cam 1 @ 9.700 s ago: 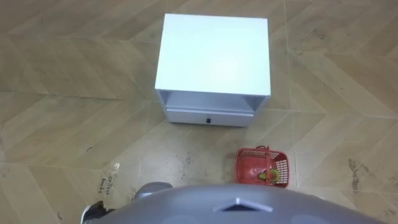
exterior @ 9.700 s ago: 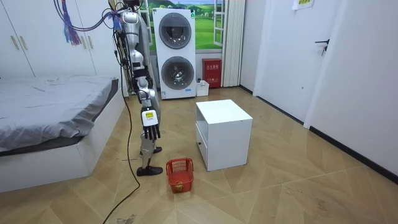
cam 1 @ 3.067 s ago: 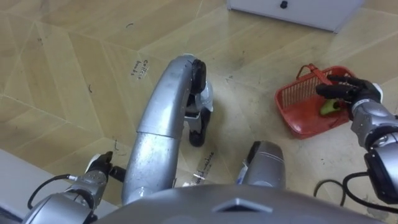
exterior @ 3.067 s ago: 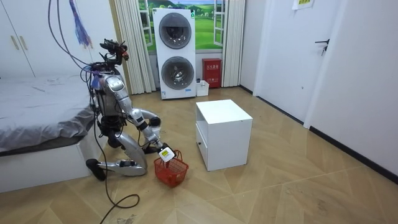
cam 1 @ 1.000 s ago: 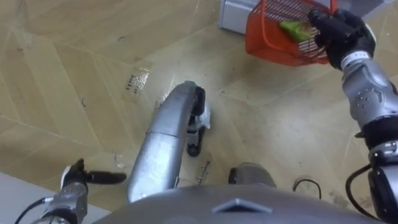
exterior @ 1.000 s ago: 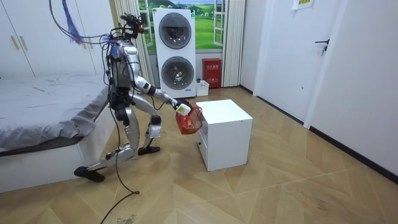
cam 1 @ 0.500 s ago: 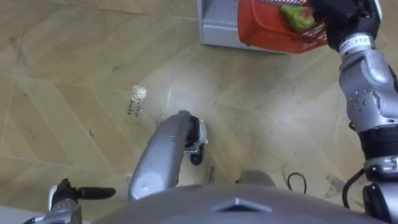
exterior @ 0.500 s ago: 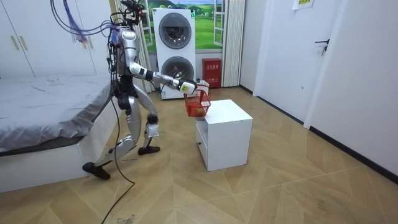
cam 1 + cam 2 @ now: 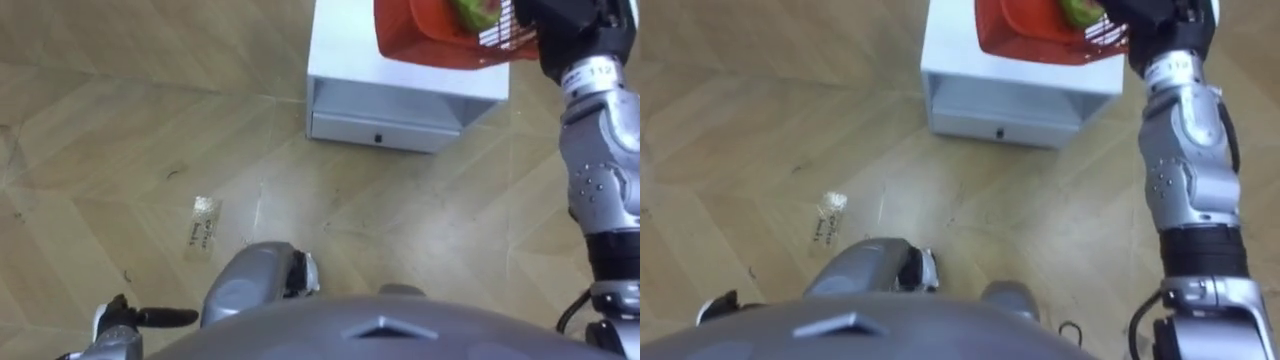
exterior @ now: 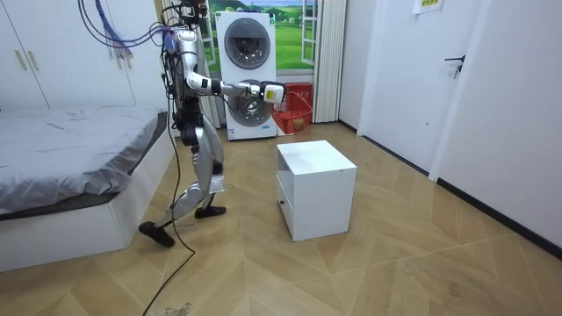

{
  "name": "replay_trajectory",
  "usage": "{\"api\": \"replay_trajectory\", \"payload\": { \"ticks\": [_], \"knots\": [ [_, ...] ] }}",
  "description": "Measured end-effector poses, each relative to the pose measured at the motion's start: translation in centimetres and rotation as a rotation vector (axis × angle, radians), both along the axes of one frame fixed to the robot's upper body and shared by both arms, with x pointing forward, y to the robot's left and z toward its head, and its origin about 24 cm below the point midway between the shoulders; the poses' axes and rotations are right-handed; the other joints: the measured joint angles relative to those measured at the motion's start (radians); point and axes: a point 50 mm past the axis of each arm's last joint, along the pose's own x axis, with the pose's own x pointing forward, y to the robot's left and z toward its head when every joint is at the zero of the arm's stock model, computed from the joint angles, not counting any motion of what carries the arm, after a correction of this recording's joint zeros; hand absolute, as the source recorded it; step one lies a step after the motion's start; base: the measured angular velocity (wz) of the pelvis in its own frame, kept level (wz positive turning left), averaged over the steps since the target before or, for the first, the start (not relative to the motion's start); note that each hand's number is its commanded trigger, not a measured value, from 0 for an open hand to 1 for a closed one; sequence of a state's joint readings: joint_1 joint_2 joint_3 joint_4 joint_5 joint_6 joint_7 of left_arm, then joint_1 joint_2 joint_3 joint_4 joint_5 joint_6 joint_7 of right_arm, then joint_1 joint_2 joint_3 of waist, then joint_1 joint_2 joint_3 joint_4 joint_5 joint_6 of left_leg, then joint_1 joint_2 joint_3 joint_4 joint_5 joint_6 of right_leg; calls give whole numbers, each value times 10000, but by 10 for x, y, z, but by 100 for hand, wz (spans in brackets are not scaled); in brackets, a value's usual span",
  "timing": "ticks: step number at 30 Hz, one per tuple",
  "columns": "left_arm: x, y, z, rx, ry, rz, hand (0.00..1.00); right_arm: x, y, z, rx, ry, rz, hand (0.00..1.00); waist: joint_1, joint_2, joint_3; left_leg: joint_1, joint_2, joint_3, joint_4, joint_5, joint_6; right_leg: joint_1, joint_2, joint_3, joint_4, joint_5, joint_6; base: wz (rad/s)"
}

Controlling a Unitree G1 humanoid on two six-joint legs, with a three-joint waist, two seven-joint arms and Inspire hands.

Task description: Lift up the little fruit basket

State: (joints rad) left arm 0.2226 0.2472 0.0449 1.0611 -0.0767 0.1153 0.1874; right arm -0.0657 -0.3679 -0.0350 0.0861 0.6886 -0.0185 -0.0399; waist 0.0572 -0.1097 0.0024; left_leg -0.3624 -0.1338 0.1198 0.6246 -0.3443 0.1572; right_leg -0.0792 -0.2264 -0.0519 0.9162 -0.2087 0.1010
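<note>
The right hand (image 9: 562,28) is clenched on the red basket (image 9: 425,35), holding it and its green fruit (image 9: 478,12) above the white cabinet (image 9: 400,90). Well back from the cabinet hangs the left hand (image 9: 115,325); it is spread open.

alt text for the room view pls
A standing humanoid robot holds a red plastic fruit basket in its right hand, arm stretched out towards a white cube-shaped cabinet on the wooden floor. A grey-covered bed lies at the room view's left, and stacked white washing machines stand behind.
</note>
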Motion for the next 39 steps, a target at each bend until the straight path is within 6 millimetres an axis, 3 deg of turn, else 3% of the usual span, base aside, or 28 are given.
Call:
{"api": "replay_trajectory", "payload": {
  "ticks": [1, 2, 3, 4, 5, 6, 7, 8, 9, 14, 20, 31, 34, 35, 36, 37, 38, 39],
  "knots": [
    [0, 0, 0, 40, -69, 97, 0, -1, -1, -2, 5, 142, -31, 100, 19, 30, 20, 247, 2, -138, -171, 9, -19, -167, 82, -19, 14, -493, -12, -10],
    [0, 0, 0, 70, -49, 120, 0, -1, -1, -3, 4, 258, -2, 100, 43, 65, 43, 415, 10, -211, -293, 36, -66, -306, 165, -12, 13, -738, -41, -13],
    [-1, 0, 0, 144, -51, 192, 0, -1, 0, -5, 15, 423, 69, 100, 43, 137, 99, 740, 79, -273, -579, 123, -166, -673, 282, -37, -74, -1209, -176, -10],
    [-1, 0, 0, 192, -56, 232, 0, -1, 0, -5, 14, 464, 89, 100, 40, 183, 131, 896, 133, -292, -727, 169, -202, -913, 352, -65, -204, -1419, -216, -5],
    [-1, 0, 1, 253, -96, 272, 0, -1, 0, -5, -24, 480, 74, 100, -36, 243, 159, 1123, 212, -446, -963, 243, -308, -1372, 480, -67, -664, -1745, -221, 20],
    [1, 2, 2, 316, -182, 336, 0, -1, 0, -5, -105, 510, 66, 100, -273, 262, 152, 1259, 302, -637, -1114, 350, -406, -1713, 612, -48, -1663, -1802, -210, 33],
    [2, 2, 2, 380, -230, 335, 0, -2, -1, -4, -106, 518, 44, 100, -349, 254, 148, 1295, 340, -729, -1125, 377, -456, -1826, 690, 4, -2396, -1693, -171, 49],
    [2, 2, 2, 447, -273, 319, 0, -4, -3, -5, -114, 571, -20, 100, -427, 243, 71, 1316, 413, -896, -1100, 376, -613, -1717, 810, -87, -3185, -1306, -330, 39],
    [0, -1, 1, 358, -259, 330, 0, -5, -4, -5, -113, 633, -127, 100, -434, 388, -85, 1375, 609, -916, -1265, 457, -746, -1325, 974, -475, -3868, -1083, -556, 32],
    [-2, -8, -1, 200, -238, 339, 0, -5, -5, -4, 77, 610, -175, 100, -366, 301, -49, 2366, 933, -991, -2470, 819, -925, 12, 1422, -932, -5525, -485, -674, 21],
    [-1, -9, -1, 225, -237, 145, 0, -5, -6, -4, 216, 664, -494, 100, -244, 341, -43, 2891, 882, -1202, -2956, 855, -918, 983, 1477, -1322, -6663, -245, -586, 14],
    [-19, -8, 1, 537, 351, -942, 0, -6, -3, 1, 381, 490, -463, 100, -33, 435, -18, 3576, 874, -1564, -3875, 1033, -959, 1156, 1511, -1417, -6779, -190, -570, 4],
    [-15, -8, 2, 545, 239, -1035, 0, -6, -4, 0, 225, 555, -520, 100, 71, 502, 10, 3591, 943, -2174, -3932, 1083, -984, 868, 1581, -1462, -6320, -219, -580, 1],
    [-12, -7, 2, 579, 134, -1072, 0, -5, -4, -1, 150, 619, -540, 100, 272, 592, 45, 3571, 1074, -2872, -3939, 1091, -1001, 441, 1840, -1234, -6360, -397, -681, -59],
    [-6, -5, 3, 691, 25, -1123, 0, -1, -1, -1, 101, 629, -373, 100, 534, 629, 73, 3401, 1274, -3291, -3909, 1079, -1075, -297, 2241, -786, -7097, -28, -1198, -68],
    [-8, -3, 3, 717, 114, -1113, 0, 1, 1, -1, 104, 636, -315, 100, 554, 576, 42, 3276, 1339, -3345, -3858, 1063, -1191, -618, 2384, -788, -7550, 722, -1300, -24],
    [-6, -5, 1, 582, 215, -1071, 0, 2, -2, -5, 107, 807, -419, 100, 348, 705, 40, 3138, 1490, -3288, -3900, 1029, -1533, -631, 2384, -1346, -7527, 1521, -1504, 35],
    [-3, -6, 0, 465, 208, -1135, 0, 3, -5, -12, 208, 1124, -677, 100, 258, 704, 43, 3077, 1587, -2484, -4105, 1167, -1784, -629, 2338, -1568, -7506, 1521, -1508, 51]
  ]
}}
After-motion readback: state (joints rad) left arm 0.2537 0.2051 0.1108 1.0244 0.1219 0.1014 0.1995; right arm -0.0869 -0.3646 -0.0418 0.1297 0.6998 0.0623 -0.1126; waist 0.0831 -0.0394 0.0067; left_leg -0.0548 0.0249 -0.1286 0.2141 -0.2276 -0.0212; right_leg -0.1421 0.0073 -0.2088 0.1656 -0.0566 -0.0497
